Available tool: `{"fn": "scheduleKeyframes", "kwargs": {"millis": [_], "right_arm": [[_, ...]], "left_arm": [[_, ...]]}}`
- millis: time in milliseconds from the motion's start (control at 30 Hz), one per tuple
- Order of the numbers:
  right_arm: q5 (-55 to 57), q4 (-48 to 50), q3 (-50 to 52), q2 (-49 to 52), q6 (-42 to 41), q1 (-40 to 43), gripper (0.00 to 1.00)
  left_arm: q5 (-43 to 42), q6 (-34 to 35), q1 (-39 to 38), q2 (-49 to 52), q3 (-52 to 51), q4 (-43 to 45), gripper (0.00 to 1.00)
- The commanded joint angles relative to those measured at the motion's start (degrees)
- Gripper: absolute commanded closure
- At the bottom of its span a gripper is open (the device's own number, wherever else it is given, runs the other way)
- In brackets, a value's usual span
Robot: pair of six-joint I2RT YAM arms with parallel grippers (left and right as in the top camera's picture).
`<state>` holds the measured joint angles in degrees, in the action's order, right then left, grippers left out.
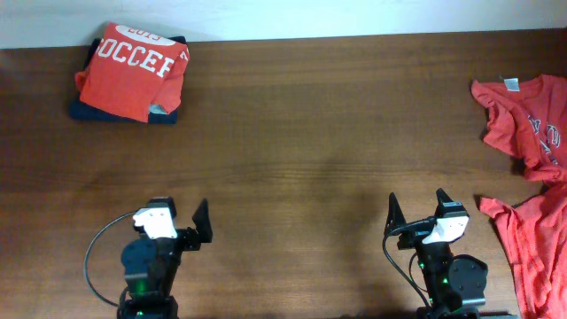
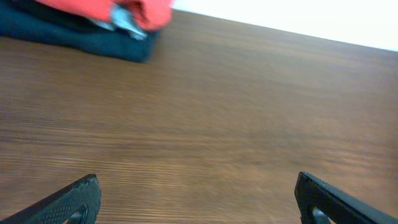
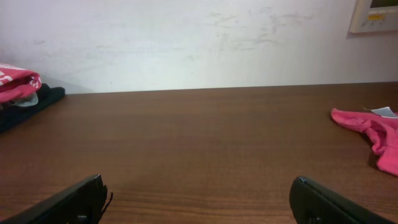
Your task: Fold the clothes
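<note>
Lettering "OCCER" shows on the folded orange-red shirt (image 1: 133,75) ahead of the left fingers (image 2: 74,200), which, like the right fingers (image 3: 74,200), spread wide, empty.

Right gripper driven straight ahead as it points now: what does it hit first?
Way looks free: the right gripper, open, faces bare table up to the white wall. The folded stack sits far left of that line, the loose red shirt off right. Depth unclear.

Overhead, we look straight down; our wrist views skim the table (image 1: 301,124) low, both catching the folded shirt (image 1: 131,75) at left.
</note>
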<state>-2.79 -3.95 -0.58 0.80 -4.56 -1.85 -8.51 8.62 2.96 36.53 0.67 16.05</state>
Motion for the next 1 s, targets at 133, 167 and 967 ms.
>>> {"fn": "scheduleKeyframes", "kwargs": {"millis": [133,167,967], "right_arm": [[0.50,-0.35,0.26,-0.44,-0.63,0.42,0.01],[0.50,-0.37,0.26,-0.44,-0.63,0.42,0.01],[0.50,-0.35,0.26,-0.44,-0.63,0.42,0.01]], "left_arm": [[11.56,-0.55,-0.20,-10.95,-0.20,-12.35,0.01],[11.56,-0.57,-0.22,-12.22,-0.20,-14.36,0.01],[11.34,-12.22,-3.15,-32.30,-0.20,-20.46,0.01]]}}
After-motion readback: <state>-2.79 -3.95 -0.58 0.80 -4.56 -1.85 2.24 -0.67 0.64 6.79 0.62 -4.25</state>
